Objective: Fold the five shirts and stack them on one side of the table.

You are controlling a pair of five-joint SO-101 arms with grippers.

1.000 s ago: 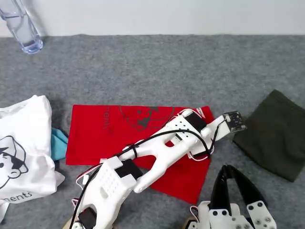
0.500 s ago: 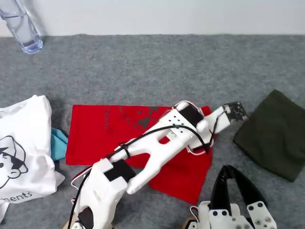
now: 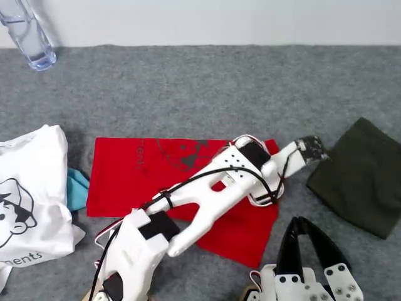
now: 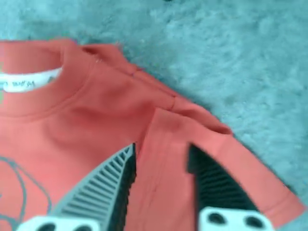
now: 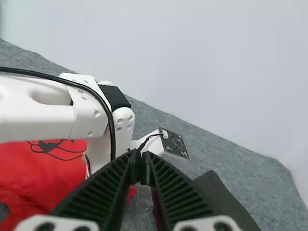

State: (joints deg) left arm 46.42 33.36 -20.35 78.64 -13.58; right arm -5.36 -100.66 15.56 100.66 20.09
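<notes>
The left gripper (image 4: pixel 161 150), ribbed fingers (image 4: pixel 113 185) spread, hangs over the hemmed sleeve (image 4: pixel 240 161) of the red shirt (image 3: pixel 125 172) lying flat mid-table on fuzzy grey felt (image 3: pixel 207 88), partly hidden by the white arm (image 3: pixel 207 188), while the right gripper (image 5: pixel 141 161) sits closed.

**Q:** Which colours mark the shirts?
**A:** Centre: red shirt (image 3: pixel 125 175) with a dark printed emblem and a white neck label (image 4: pixel 29 79). Left: white shirt (image 3: pixel 31 188) with a black cartoon print. Right: plain dark green shirt (image 3: pixel 360 175).

**Q:** And the remainder?
**A:** Table (image 3: pixel 207 88) grey. Light blue cloth (image 3: pixel 77 188) beside the white shirt. Left arm (image 3: pixel 207 194) white with black blocks. Left end effector (image 4: pixel 162 149) grey and black. Right end effector (image 5: pixel 141 154) black.
</notes>
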